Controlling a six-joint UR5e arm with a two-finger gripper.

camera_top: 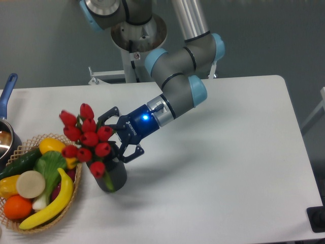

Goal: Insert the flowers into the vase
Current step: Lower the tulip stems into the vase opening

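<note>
In the fixed camera view we take the vase (116, 176) as our landmark: a small dark cylinder standing upright on the white table (228, 152). The red tulips (87, 137) sit directly above it and spill toward its upper left, with a lower bud and green leaves hanging over the rim on the left side. The stems seem to run down into the mouth, but the buds hide the opening, so we cannot tell how deep they are seated.

The gripper (118, 133) is just above and to the right of the vase, pointing down-left into the bunch. Its fingers (133, 152) are spread wide, one by the top of the bunch and one near the rim, and nothing looks pinched between them — we read it as released, not grasping the flowers.

We judge the insertion to be nearly done, so the step in hand is letting go cleanly. To do it well, we draw the gripper back along its own axis, up and to the right of the vase, keeping the fingers spread so they do not snag a bud or leaf. The bunch is top-heavy and leans away to the left — a catch could tip the vase toward the wicker basket (20, 152) of fruit and vegetables just to its left. Slow withdrawal is the safer choice.
</note>
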